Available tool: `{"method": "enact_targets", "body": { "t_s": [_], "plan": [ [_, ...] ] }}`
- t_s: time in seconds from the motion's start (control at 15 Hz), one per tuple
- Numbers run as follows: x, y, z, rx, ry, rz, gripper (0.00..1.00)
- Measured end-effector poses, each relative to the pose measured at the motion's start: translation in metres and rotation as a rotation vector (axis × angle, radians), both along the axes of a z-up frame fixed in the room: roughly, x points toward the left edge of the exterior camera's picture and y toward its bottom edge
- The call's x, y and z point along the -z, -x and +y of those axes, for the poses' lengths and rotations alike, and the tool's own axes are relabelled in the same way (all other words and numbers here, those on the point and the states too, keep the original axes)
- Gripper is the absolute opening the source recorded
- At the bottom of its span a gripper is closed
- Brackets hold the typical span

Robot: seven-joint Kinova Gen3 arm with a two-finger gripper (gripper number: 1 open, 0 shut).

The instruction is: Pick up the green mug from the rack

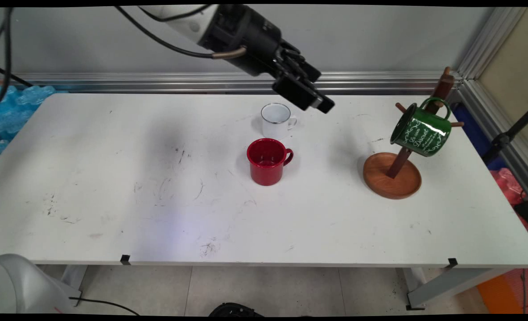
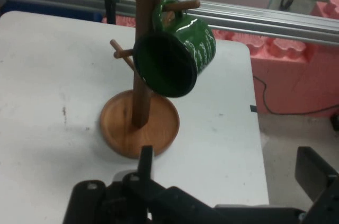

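Empty gripper (image 1: 316,103) spread wide above table, to the right of white mug (image 1: 276,120)

Glossy enamelled green mug (image 1: 421,130) on a smooth wooden rack (image 1: 392,174); scuffed matt white table (image 1: 112,187).

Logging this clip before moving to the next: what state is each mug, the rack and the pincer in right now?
Green enamel mug with white lettering: hung by its handle on a peg, tilted, mouth facing down and outward.
Red enamel mug: upright on the table, looks empty.
White enamel mug: upright, behind the red one.
Wooden mug rack with round base: standing, one mug on it.
Black two-finger pincer: open, empty, raised above the table near the white mug.
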State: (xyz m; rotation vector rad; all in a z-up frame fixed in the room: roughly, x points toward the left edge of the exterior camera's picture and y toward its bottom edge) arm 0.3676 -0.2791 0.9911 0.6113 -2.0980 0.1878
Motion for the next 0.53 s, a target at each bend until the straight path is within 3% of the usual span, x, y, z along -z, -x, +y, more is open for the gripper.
{"method": "enact_targets", "body": {
  "t_s": [0.53],
  "plan": [
    [0.028,0.031,-0.033,0.033,-0.005,0.042,1.00]
  ]
}}
